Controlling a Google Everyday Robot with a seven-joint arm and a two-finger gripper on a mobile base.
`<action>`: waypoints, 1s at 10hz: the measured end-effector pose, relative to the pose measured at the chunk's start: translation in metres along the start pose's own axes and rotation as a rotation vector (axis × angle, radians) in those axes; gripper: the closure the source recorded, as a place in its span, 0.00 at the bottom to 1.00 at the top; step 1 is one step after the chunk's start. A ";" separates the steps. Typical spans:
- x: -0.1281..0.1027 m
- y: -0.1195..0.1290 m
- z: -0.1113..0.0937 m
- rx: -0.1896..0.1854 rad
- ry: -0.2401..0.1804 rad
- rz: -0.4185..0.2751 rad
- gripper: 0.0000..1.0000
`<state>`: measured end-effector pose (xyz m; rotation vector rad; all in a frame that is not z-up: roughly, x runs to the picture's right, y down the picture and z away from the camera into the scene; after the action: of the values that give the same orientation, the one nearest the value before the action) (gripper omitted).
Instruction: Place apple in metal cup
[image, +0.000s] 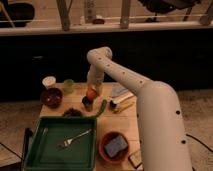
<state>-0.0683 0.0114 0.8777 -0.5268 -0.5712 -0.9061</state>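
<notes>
Gripper (92, 88) is pinching the apple (91, 94).
Metal cup (87, 104) is sitting just below the gripper; green tray (50, 152) is lying further below, nearer the camera.

Table (117, 122) bearing a green tray (47, 150) with fork (75, 139). Beside it, an orange-brown bowl (102, 145) holds a blue sponge (116, 145). Rear left: white cup (48, 81), pale green cup (68, 85).

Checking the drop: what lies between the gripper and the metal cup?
Only the apple, held in the shut gripper just above the metal cup, in the camera view.
</notes>
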 end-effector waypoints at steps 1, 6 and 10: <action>0.000 0.000 0.000 0.001 -0.001 0.001 1.00; 0.002 0.000 -0.001 0.005 -0.008 0.010 0.95; 0.002 0.001 -0.002 0.004 -0.013 0.016 0.95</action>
<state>-0.0656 0.0095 0.8778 -0.5334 -0.5803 -0.8869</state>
